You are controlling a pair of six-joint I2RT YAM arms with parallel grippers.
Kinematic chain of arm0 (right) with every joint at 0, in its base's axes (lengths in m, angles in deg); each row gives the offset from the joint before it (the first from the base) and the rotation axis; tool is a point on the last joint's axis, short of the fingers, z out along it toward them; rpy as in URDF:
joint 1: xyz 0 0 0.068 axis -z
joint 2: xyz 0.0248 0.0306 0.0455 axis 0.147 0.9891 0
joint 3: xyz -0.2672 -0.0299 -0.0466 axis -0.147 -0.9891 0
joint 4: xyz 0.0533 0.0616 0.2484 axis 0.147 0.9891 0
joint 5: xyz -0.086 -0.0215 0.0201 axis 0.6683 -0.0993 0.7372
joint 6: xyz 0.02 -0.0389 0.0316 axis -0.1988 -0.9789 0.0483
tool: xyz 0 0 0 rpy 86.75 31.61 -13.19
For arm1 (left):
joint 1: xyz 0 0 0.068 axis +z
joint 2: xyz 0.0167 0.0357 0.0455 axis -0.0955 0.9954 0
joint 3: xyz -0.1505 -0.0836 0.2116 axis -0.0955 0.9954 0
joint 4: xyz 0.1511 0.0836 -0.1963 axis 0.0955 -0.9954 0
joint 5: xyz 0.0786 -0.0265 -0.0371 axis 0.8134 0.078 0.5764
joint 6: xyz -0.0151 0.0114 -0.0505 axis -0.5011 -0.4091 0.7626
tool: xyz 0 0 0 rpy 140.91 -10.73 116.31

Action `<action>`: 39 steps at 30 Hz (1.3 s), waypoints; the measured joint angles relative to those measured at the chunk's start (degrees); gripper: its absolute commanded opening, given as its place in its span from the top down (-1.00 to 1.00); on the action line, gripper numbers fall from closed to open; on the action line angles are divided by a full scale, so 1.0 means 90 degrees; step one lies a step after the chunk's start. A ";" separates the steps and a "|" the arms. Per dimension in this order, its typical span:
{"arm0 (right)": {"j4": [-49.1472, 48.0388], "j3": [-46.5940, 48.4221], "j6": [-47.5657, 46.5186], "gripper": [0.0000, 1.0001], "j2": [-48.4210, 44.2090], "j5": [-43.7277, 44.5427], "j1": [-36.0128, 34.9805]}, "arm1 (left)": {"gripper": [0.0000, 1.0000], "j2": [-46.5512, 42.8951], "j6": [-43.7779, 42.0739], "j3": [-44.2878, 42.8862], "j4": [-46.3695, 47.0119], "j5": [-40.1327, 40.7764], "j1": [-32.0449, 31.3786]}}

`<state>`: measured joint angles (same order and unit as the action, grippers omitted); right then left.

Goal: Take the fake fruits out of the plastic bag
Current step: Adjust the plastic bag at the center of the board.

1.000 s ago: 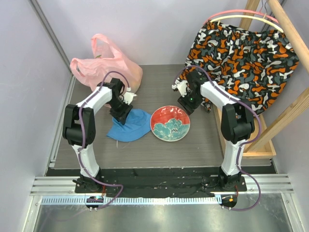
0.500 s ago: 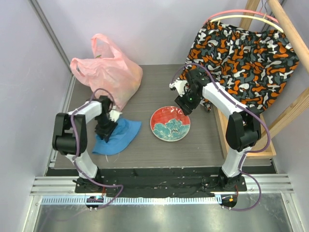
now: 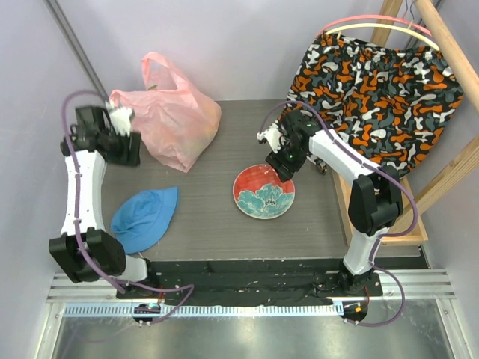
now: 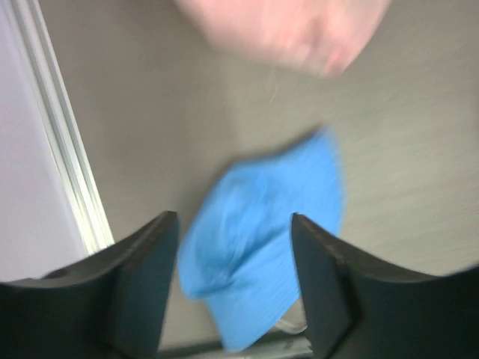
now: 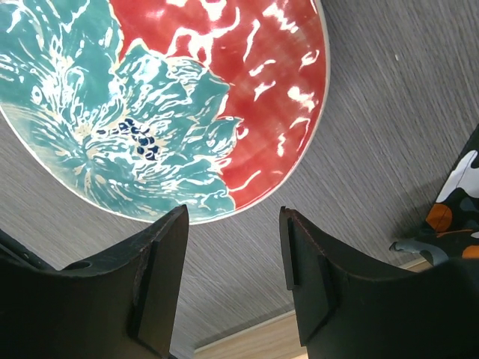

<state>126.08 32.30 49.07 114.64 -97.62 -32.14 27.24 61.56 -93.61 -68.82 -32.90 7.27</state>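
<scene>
The pink plastic bag (image 3: 171, 116) stands bulging at the back left of the table, its handles up; it shows as a pink blur in the left wrist view (image 4: 288, 26). The fake fruits are hidden inside it. My left gripper (image 3: 129, 147) is raised beside the bag's left side, open and empty; its fingers (image 4: 146, 277) frame the blue hat below. My right gripper (image 3: 283, 169) is open and empty, hovering just above the far edge of the red floral plate (image 3: 263, 191), which fills the upper left of the right wrist view (image 5: 165, 97).
A blue fabric hat (image 3: 144, 217) lies at the front left of the table, also in the left wrist view (image 4: 262, 239). An orange patterned cloth (image 3: 378, 90) hangs on a wooden rack (image 3: 441, 179) at the right. Grey walls close in the left and back.
My left arm swung up and left from the blue hat to beside the bag. The hat slid to the front left. My right gripper shifted slightly left over the plate.
</scene>
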 measured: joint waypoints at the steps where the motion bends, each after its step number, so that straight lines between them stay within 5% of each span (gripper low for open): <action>1: 0.0000 0.0000 0.0015 -0.18 0.0000 -0.0002 -0.0022 | -0.39 0.0051 0.0151 -0.0488 0.0063 -0.0168 -0.0085; 6: -0.0041 0.0034 0.0126 -0.50 0.0000 0.0063 -0.0068 | -0.57 0.0976 0.1426 -0.3201 0.0539 -0.0435 -0.0481; 7: -0.0073 0.0056 0.0202 -0.88 0.0000 0.0129 -0.0073 | -0.57 0.1175 0.1707 -0.3509 0.0610 -0.0299 -0.0500; 8: -0.0119 0.0092 0.0253 -0.99 0.0000 0.0221 -0.0075 | -0.56 0.1392 0.1999 -0.3762 0.0653 -0.0168 -0.0486; 12: -0.0294 0.0255 0.0498 -0.99 -0.0112 0.0491 -0.0078 | -0.56 0.2030 0.3264 -0.4129 0.0843 -0.0029 -0.0231; 14: -0.0318 0.0311 0.0578 -0.99 -0.0228 0.0534 -0.0075 | -0.76 0.2106 0.4116 -0.3854 0.1098 -0.0355 0.0017; 21: -0.0350 0.0403 0.0729 -0.99 -0.0563 0.0563 -0.0070 | -0.79 0.2164 0.6190 -0.3189 0.1979 -0.0998 0.0459; 27: -0.0282 0.0406 0.0707 -0.99 -0.0563 0.0583 -0.0070 | -0.78 0.2895 0.7065 -0.3308 0.3266 -0.1392 0.0457; 39: -0.0282 0.0418 0.0619 -0.99 -0.0452 0.0716 -0.0092 | -0.81 0.3687 0.7631 -0.3315 0.3082 -0.1020 0.0401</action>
<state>123.55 36.06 54.64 110.58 -91.18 -32.97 60.42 130.24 -123.45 -41.09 -42.08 10.88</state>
